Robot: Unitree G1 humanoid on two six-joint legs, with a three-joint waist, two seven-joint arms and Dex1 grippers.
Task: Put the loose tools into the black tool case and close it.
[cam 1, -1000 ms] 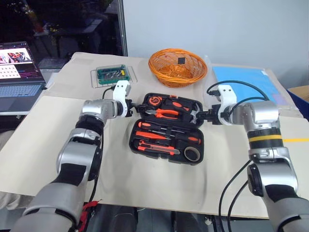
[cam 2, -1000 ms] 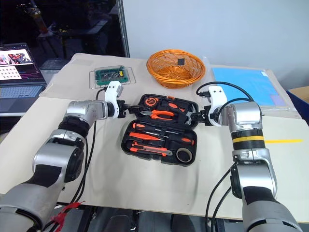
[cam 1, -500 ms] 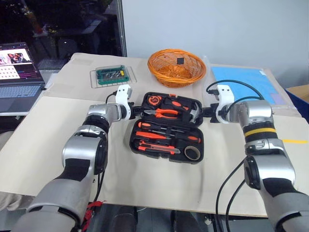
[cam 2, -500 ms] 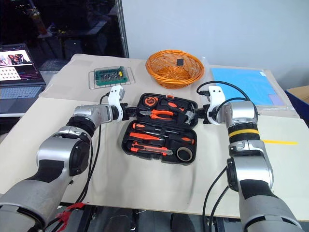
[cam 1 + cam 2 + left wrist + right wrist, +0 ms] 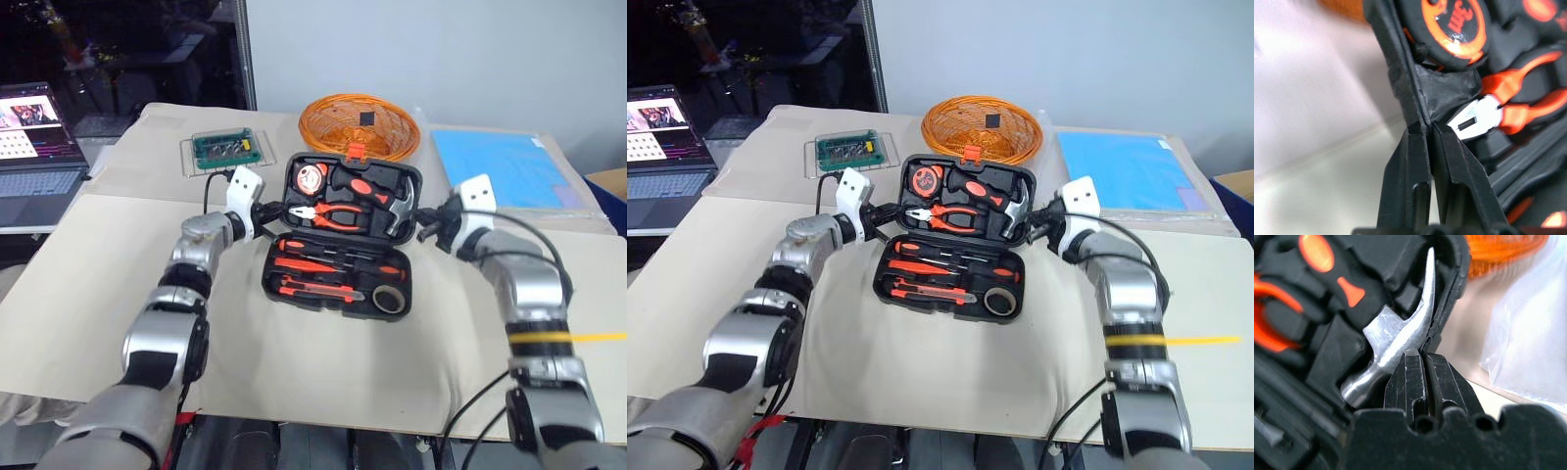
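A: Position of the black tool case point(image 5: 343, 245)?

B: It is seen on the paper-covered table point(image 5: 88, 284), just in front of the orange basket point(image 5: 359, 125). The lid point(image 5: 353, 196) is raised to a tilt, with pliers point(image 5: 328, 215), a hammer point(image 5: 397, 208) and a tape measure point(image 5: 311, 178) seated in it. The screwdrivers point(image 5: 323, 262), utility knife point(image 5: 318, 290) and tape roll point(image 5: 390, 301) are lodged in the base recesses.

A: Grippers?

B: The left gripper point(image 5: 1429, 128) is pinched on the lid's left rim; the right gripper point(image 5: 1425, 360) is clamped on the right rim, beside the hammer head. Both pairs of fingers are drawn nearly together on the thin plastic edge.

A: Handling?

B: The shell is judged stiff, moulded and smooth, so some slip at the rim is to be expected. The lid is weighted by steel tools and is likely to swing quickly once past upright. Hold is best kept at both side rims, evenly, clear of the hammer claw. The orange latch point(image 5: 357, 152) is not yet engaged.
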